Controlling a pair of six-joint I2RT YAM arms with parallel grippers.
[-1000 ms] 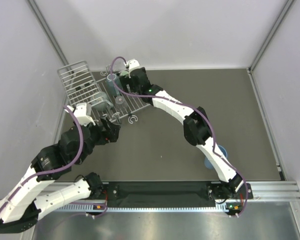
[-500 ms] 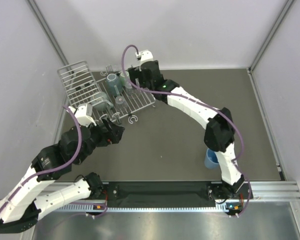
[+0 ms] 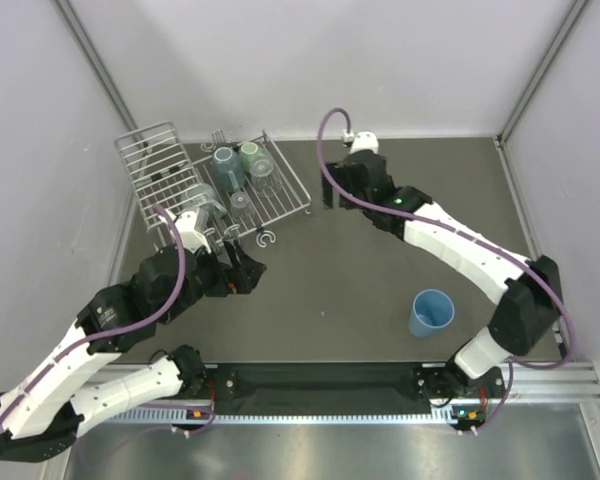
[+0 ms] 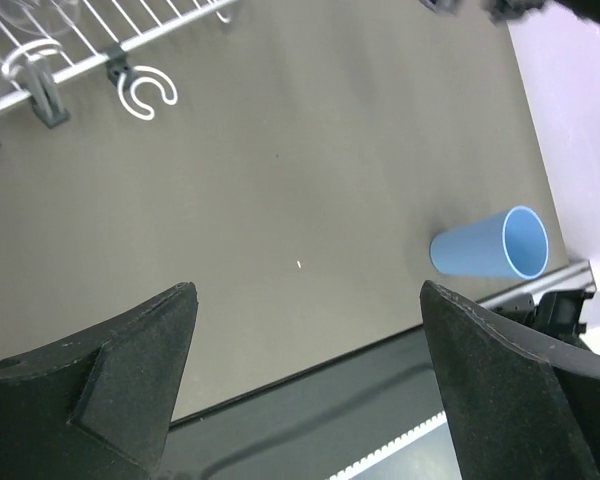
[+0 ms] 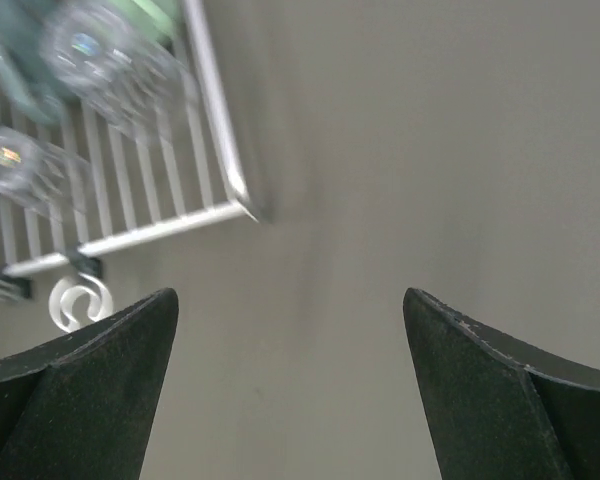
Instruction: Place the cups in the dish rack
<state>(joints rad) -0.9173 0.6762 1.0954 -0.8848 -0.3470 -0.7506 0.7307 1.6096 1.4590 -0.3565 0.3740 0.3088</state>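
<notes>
1. Cups: a teal mug (image 3: 225, 165), a green mug (image 3: 250, 152) and two glasses (image 3: 261, 168) sit in the rack (image 3: 150, 150) at the table's 10 o'clock.
2. A blue tumbler (image 3: 432, 312) sits at 4 o'clock, well apart from the rack.
3. The table (image 3: 330, 270) is dark grey and matte, with pale walls (image 3: 330, 60) around it and a metal rail (image 3: 540, 375) at 6 o'clock.
4. The left gripper (image 3: 242, 275) has its fingers spread wide and empty, at the rack's 5 o'clock.
5. The right gripper (image 3: 328, 195) has its fingers spread wide and empty, near the rack's 3 o'clock edge.

Cups (image 3: 226, 161) sit in the rack (image 3: 292, 190); tumbler (image 3: 431, 312) stands well apart, right.
</notes>
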